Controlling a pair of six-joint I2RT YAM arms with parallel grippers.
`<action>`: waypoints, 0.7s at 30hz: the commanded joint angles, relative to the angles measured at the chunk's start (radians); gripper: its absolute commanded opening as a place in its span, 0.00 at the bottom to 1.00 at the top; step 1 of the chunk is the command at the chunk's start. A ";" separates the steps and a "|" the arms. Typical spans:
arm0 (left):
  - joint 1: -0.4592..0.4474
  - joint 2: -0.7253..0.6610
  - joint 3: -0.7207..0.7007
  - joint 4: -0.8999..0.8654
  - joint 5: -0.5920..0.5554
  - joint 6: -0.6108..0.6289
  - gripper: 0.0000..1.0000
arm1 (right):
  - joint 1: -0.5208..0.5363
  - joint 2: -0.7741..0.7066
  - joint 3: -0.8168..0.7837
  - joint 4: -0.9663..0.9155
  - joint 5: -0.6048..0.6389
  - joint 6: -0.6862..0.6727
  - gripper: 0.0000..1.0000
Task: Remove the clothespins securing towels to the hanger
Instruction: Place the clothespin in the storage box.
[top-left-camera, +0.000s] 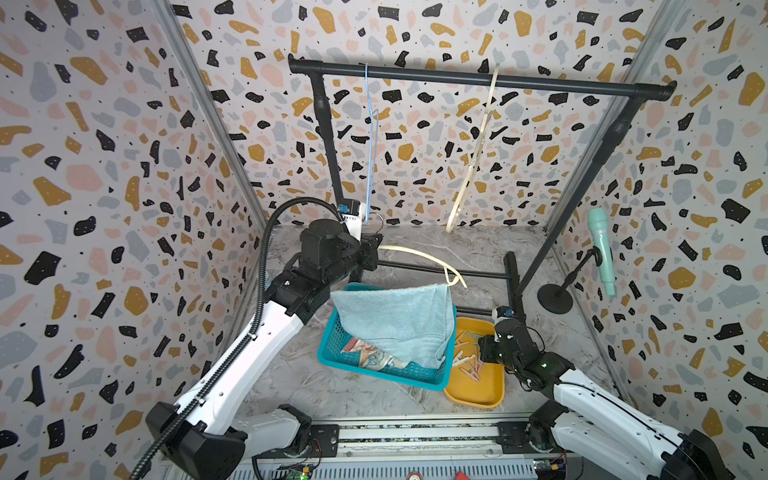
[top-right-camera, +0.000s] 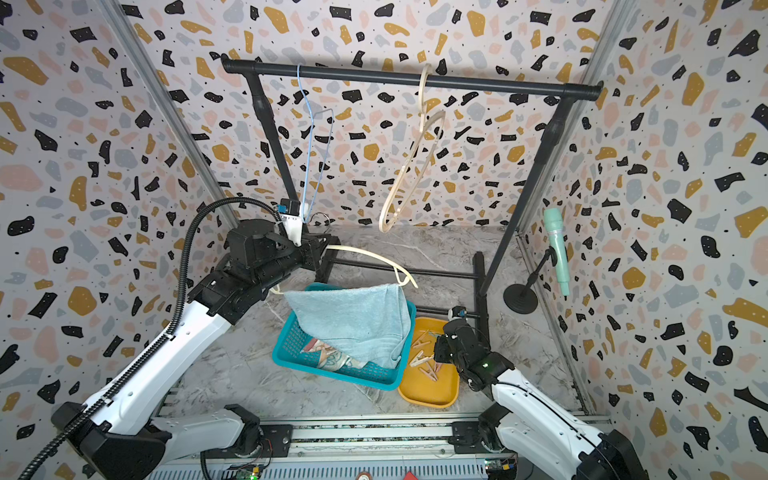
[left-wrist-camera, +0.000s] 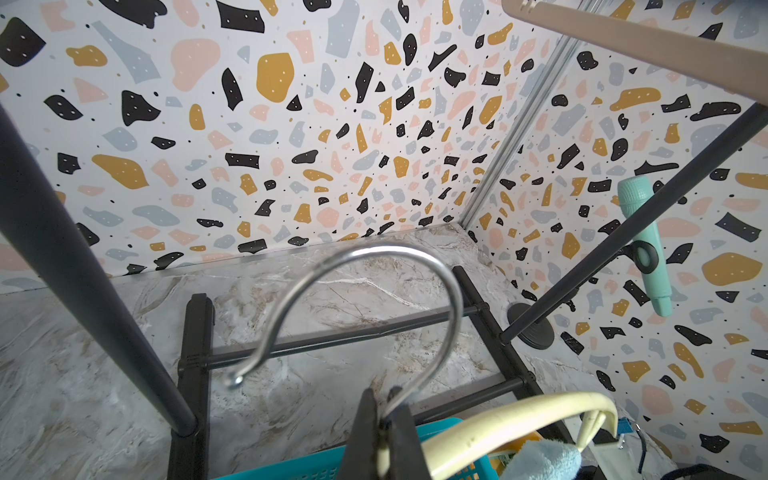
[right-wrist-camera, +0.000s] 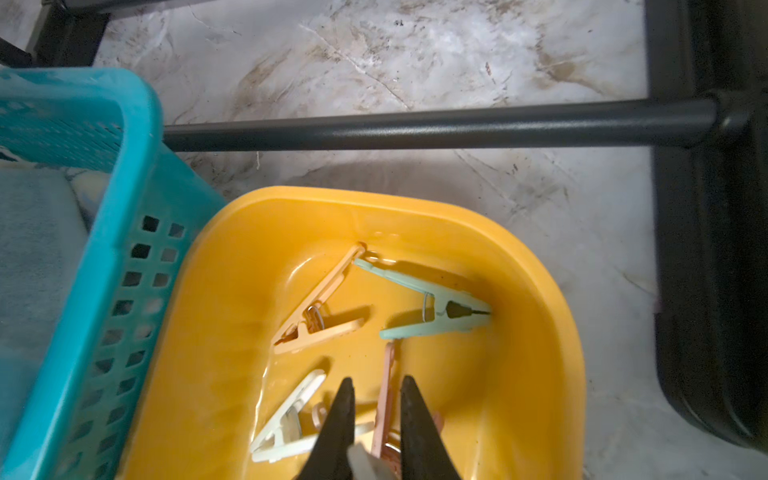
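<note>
My left gripper (top-left-camera: 376, 249) (left-wrist-camera: 381, 390) is shut on the neck of a cream hanger (top-left-camera: 419, 253) just under its metal hook (left-wrist-camera: 415, 253). A light-blue towel (top-left-camera: 395, 320) hangs from that hanger into the teal basket (top-left-camera: 328, 353), where two patterned towels (top-left-camera: 370, 353) lie. My right gripper (top-left-camera: 482, 349) (right-wrist-camera: 378, 378) hovers low over the yellow tray (right-wrist-camera: 415, 203); its jaws stand a little apart with a whitish clothespin end between them near their base. In the tray lie orange (right-wrist-camera: 320, 307), mint (right-wrist-camera: 432, 311), white (right-wrist-camera: 286, 419) and pink (right-wrist-camera: 388, 395) clothespins.
A black rack's rail (top-left-camera: 478, 79) carries a bare blue wire hanger (top-left-camera: 370, 145) and a bare cream hanger (top-left-camera: 478, 145). Its base bars (right-wrist-camera: 415, 129) run behind the tray. A mint microphone (top-left-camera: 602, 249) stands on a stand at the right wall.
</note>
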 joint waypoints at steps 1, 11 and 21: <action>-0.004 -0.018 -0.008 0.067 0.003 0.001 0.00 | -0.002 0.016 0.003 0.018 0.024 0.010 0.18; -0.004 -0.021 -0.009 0.065 0.002 0.001 0.00 | -0.002 0.045 0.029 0.016 0.045 -0.012 0.50; -0.004 -0.022 0.000 0.063 0.001 0.003 0.00 | -0.001 0.002 0.127 0.003 -0.018 -0.096 0.51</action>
